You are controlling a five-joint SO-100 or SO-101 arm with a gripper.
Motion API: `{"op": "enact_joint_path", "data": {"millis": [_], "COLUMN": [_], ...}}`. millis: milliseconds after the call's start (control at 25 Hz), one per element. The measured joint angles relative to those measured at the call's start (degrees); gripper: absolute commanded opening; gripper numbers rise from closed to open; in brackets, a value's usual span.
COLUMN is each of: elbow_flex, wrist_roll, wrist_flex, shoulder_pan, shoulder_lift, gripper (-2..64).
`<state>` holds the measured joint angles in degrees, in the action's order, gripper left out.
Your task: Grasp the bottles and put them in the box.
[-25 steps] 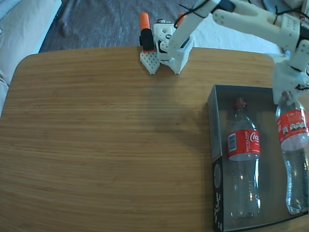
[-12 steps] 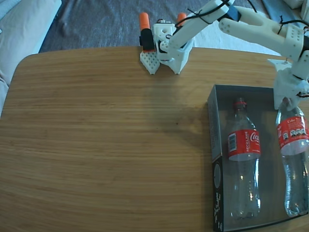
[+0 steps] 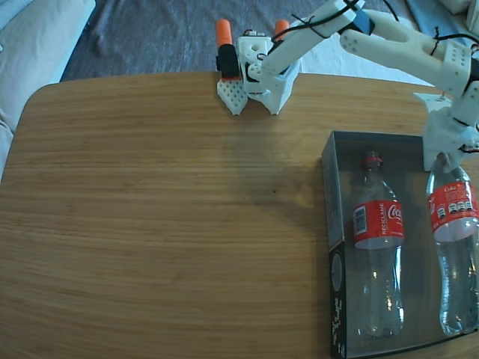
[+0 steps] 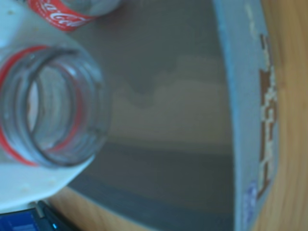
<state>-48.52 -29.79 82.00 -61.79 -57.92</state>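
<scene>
The box, a shallow black-sided tray with a grey floor, sits at the table's right side in the fixed view. One bottle lies inside along its left wall, neck toward the far end. A second bottle lies along the right side, its base low in the box. My gripper is shut on this bottle's neck. The wrist view looks into that bottle's open mouth pressed against a white finger, with the grey box floor, the box wall and the other bottle's red label behind.
The arm's white base with orange clamps is fixed at the far edge of the wooden table. The box's right side lies just inside the fixed view's right edge. A pale cushion lies beyond the table's far-left corner.
The gripper has come down a little with the bottle. The held bottle now lies lower and straighter along the box's right side. The other bottle has not moved.
</scene>
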Motion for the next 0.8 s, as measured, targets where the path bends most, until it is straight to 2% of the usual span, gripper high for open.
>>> {"op": "enact_joint_path", "data": {"millis": [240, 440, 520, 800], "elbow_flex": [0.0, 0.0, 0.0, 0.0], "wrist_roll": [0.0, 0.4, 0.1, 0.0], "wrist_flex": [0.0, 0.0, 0.0, 0.0], "shoulder_pan": [-1.5, -1.0, -1.0, -1.1], "shoulder_lift": [0.0, 0.0, 0.0, 0.0], "gripper": [2.0, 23.4, 28.5, 30.0]}}
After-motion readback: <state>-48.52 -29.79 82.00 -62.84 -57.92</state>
